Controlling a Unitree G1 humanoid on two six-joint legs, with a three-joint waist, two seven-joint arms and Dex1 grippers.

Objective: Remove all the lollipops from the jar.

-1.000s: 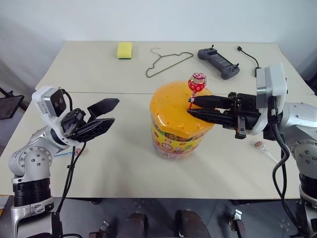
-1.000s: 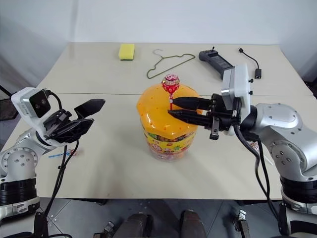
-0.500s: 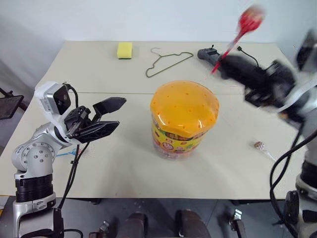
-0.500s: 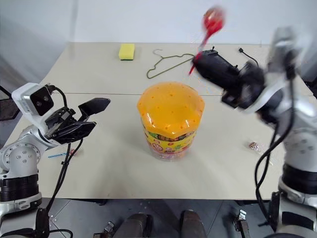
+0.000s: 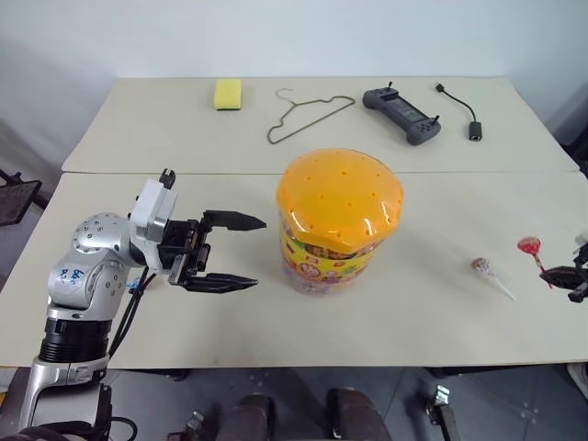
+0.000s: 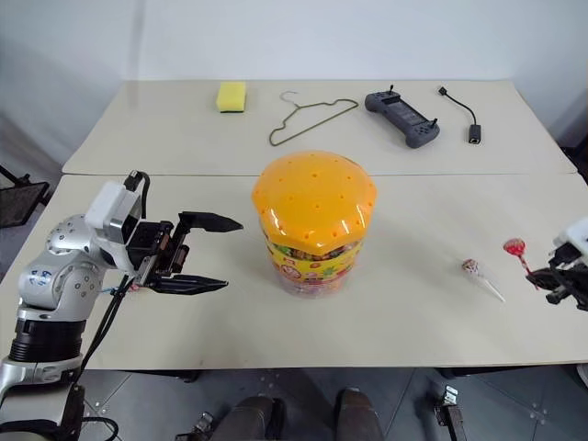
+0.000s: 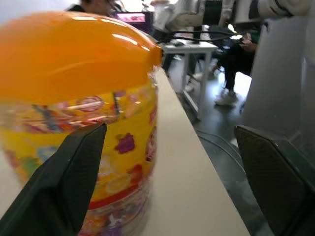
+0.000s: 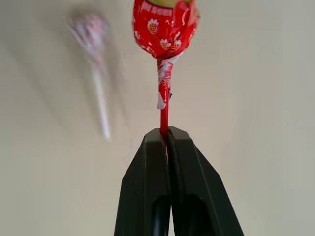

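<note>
The jar (image 5: 338,230), a clear tub with a holed orange dome lid and a yellow cartoon label, stands upright at mid-table. My left gripper (image 5: 260,253) is open just left of it, fingers level and pointing at its side without touching. In the left wrist view the jar (image 7: 83,113) looms at the left, behind the left finger. My right gripper (image 8: 165,132) is shut on the red stick of a red lollipop (image 5: 528,245), held low over the table's right edge. A pink-white lollipop (image 5: 480,267) lies on the table beside it.
At the far side of the table lie a yellow sponge (image 5: 228,93), a wire hanger (image 5: 308,115), a black controller (image 5: 401,103) and a small black cable plug (image 5: 474,130). A seam (image 5: 184,173) joins the two tabletops behind the jar.
My right gripper lifted the red lollipop off the jar lid, swung it up and right, then down to the table's right edge. My left gripper rolled and edged toward the jar.
</note>
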